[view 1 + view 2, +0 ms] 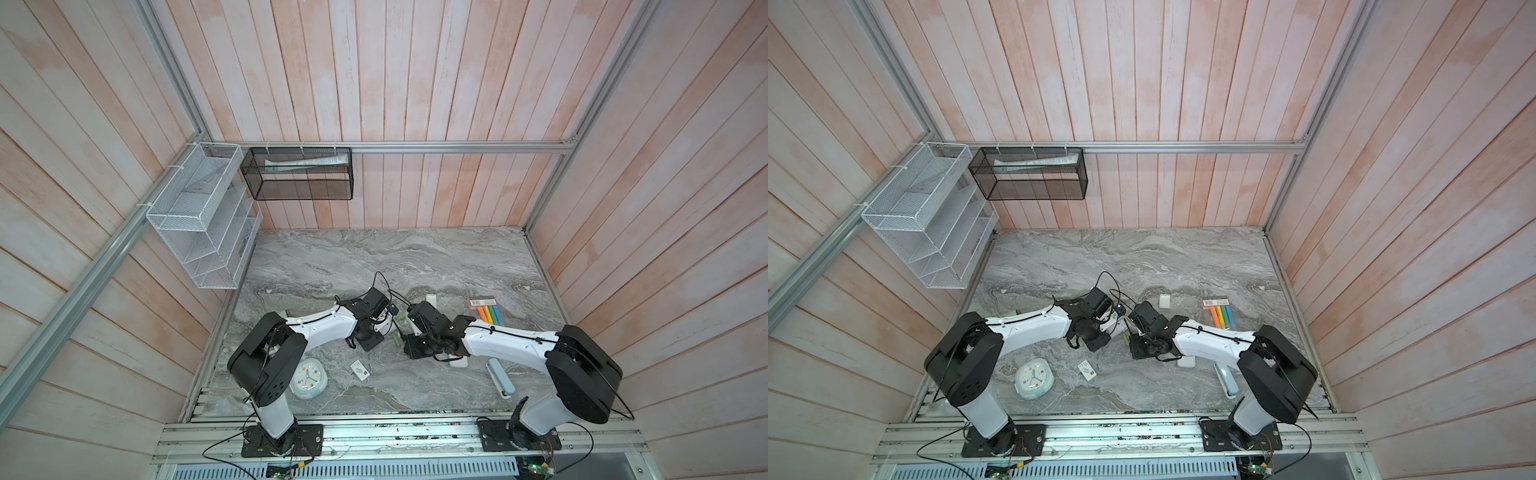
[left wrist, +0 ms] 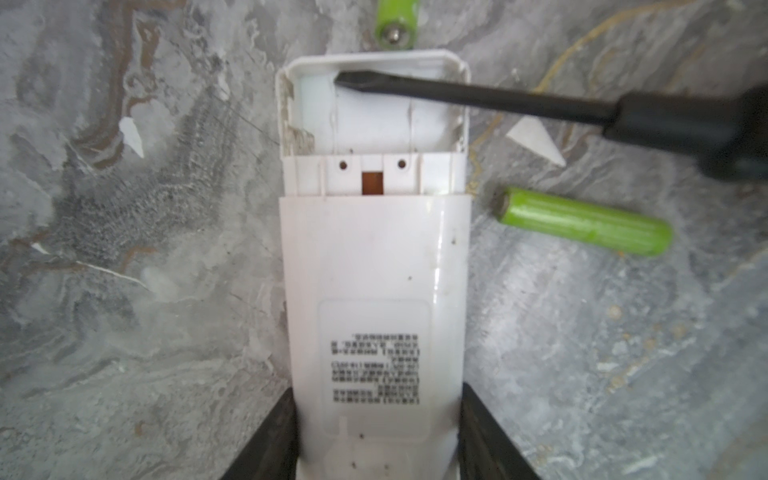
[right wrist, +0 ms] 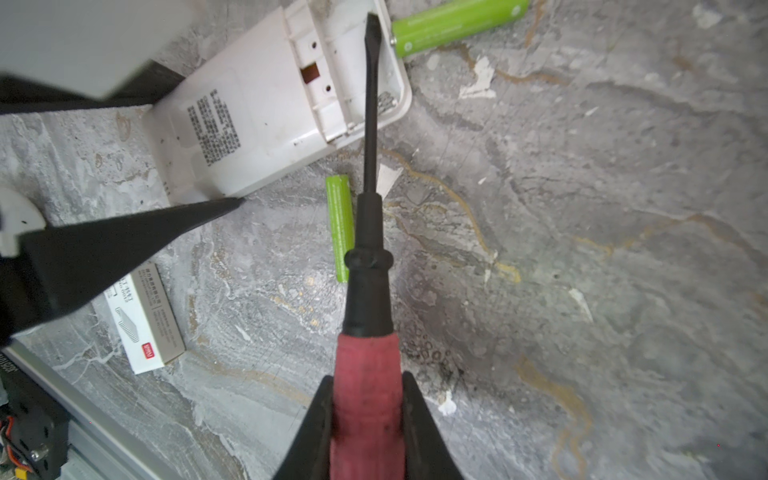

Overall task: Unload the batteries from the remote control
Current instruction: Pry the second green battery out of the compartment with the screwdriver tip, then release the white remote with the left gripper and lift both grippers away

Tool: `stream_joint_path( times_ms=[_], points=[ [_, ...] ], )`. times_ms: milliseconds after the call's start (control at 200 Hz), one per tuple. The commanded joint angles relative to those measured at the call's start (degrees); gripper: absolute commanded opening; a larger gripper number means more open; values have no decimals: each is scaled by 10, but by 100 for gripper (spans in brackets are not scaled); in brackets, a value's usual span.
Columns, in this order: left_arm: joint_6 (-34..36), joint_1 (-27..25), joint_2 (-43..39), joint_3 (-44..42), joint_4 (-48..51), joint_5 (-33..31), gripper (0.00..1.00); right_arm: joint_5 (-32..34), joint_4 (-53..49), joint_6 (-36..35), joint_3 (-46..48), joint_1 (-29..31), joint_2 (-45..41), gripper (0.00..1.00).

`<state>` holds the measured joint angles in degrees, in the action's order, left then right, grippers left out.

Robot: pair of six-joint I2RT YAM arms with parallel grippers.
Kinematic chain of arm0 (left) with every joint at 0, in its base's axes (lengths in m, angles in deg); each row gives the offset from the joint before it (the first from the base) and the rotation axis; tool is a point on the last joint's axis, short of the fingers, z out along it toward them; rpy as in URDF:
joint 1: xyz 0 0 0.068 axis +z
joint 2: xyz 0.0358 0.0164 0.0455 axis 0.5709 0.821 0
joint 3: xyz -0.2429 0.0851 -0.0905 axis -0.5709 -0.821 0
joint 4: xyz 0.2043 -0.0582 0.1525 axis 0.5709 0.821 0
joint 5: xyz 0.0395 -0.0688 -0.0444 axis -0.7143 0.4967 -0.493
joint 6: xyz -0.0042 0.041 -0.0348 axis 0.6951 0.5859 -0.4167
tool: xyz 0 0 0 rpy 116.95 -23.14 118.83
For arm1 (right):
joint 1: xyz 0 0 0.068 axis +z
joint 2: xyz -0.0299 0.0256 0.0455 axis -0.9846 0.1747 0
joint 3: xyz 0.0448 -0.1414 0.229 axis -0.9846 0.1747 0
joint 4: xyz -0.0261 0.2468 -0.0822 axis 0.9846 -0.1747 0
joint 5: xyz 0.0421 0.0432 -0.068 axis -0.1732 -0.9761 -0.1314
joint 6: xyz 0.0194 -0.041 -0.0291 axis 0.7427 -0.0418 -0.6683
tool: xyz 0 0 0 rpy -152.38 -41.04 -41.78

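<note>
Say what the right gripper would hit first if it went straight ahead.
Probably the remote: the screwdriver in the right gripper has its tip in the open battery bay, near the end wall. Depth is unclear.

The remote control [image 2: 374,257] lies on the table [image 2: 124,291], one end clamped in my left gripper [image 2: 378,390]. The screwdriver [image 3: 368,291], held in my right gripper [image 3: 366,376], reaches into the remote control's open compartment. One battery [image 2: 582,224] lies just beside the remote control, and a second battery [image 2: 395,20] lies just past its open end.

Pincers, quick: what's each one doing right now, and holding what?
Left pincer: closed on the white remote.
Right pincer: closed on the red-handled screwdriver.
</note>
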<state>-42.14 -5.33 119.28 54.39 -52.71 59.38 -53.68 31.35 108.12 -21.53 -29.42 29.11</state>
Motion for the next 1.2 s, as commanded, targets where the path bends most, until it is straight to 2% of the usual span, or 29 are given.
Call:
stream_joint_path(
  times_ms=[0,275,575,895,1195],
  points=[
    [-4,3,14,0,10,-9,45,8,5,5,12,-6,0,0],
    [-26,59,-2,-16,0,-28,45,14,22,-10,21,-11,-30,0],
    [-41,120,-22,-50,-17,-49,48,57,7,-20,41,-48,-90,0],
    [-80,154,-17,-62,-37,-80,54,73,15,-24,96,-79,-109,0],
    [-81,156,-19,-65,-45,-64,60,85,38,-29,110,-82,-106,0]
  ],
)
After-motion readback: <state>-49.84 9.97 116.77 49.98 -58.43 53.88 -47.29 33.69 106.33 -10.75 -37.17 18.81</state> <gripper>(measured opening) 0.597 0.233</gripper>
